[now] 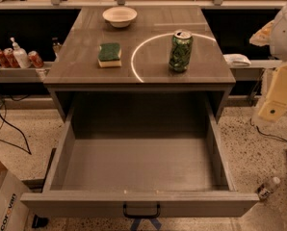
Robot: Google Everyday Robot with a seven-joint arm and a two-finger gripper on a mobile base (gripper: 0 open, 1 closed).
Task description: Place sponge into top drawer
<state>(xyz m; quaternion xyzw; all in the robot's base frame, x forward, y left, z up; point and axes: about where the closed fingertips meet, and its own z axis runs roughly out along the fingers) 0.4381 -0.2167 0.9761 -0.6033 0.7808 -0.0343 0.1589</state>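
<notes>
- Camera view, task object: the sponge (110, 55) lies flat, green side up, on the left half of the cabinet top (76, 57), untouched and apart from everything else.
- Camera view, target: the top drawer (85, 202) is pulled fully out below the top. Its interior is bare, and the dark handle (141, 211) sits at the centre of the front panel.
- Camera view, robot: the gripper (274, 102) hangs at the right edge of the frame, beside the cabinet and well apart from the sponge. It stands wide open.
- Camera view, bystanders: a green can (180, 51) stands upright to the sponge's right, and a white bowl (119, 16) sits behind.
- Progress, as judged: the drawer is ready, while reaching, grasping, carrying and releasing all remain.
</notes>
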